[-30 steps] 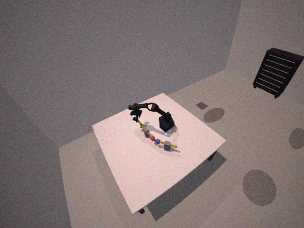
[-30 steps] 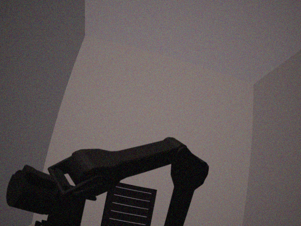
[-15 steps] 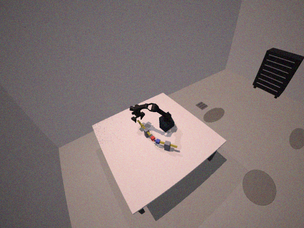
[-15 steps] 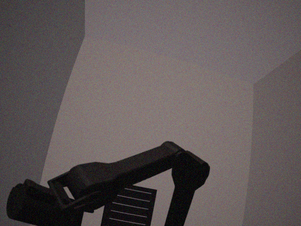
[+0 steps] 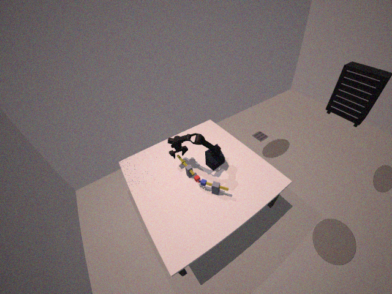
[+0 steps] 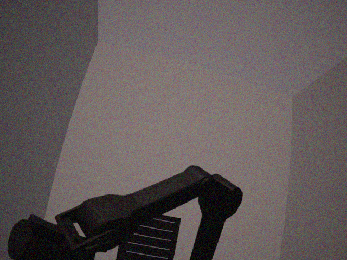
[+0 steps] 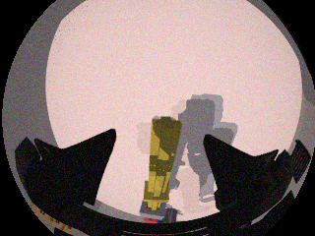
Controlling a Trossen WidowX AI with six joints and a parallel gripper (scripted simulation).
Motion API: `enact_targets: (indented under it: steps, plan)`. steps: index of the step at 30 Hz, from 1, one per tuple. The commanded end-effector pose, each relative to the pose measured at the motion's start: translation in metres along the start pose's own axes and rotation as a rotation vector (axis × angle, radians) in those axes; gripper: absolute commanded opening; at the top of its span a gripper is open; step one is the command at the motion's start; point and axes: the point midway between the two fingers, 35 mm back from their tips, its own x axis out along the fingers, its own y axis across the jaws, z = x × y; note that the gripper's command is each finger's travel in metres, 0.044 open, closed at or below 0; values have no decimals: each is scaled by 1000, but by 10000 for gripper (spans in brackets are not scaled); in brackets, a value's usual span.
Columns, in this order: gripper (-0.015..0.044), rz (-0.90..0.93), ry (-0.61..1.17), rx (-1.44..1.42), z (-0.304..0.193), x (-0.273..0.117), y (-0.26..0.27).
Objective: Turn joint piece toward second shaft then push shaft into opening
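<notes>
1. On the pale flat table (image 5: 177, 218) (image 7: 113, 74), two grey blocks are standing apart, the left one (image 5: 188, 171) (image 7: 152, 210) and the right one (image 5: 215, 187).
2. One yellow ridged shaft (image 5: 183, 162) (image 7: 165, 138) is running through the left one, another (image 5: 224, 188) through the right.
3. Between the blocks, a red cube (image 5: 196, 178) (image 7: 151, 220) is sitting left of a blue cube (image 5: 203, 182) (image 7: 159, 221).

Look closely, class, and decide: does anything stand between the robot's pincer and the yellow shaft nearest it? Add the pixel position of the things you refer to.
Nothing visible does. The open pincer (image 5: 179, 153) (image 7: 161, 137) faces the free end of the yellow shaft (image 5: 181, 160) (image 7: 158, 147); in the wrist view, no other object blocks the way to that end.
</notes>
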Motion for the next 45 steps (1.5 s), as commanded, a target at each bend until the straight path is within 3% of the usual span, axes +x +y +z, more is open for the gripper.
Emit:
enact_targets:
  steps: [1,15,28,38,40,45]
  plan:
    - [440,-3,9,11,-2,8,-2]
    - [440,-3,11,11,-3,28,-2]
    - [102,-3,11,11,-3,28,-2]
    - [102,-3,11,11,-3,28,-2]
    - [69,-3,11,11,-3,28,-2]
    - [67,-3,11,11,-3,28,-2]
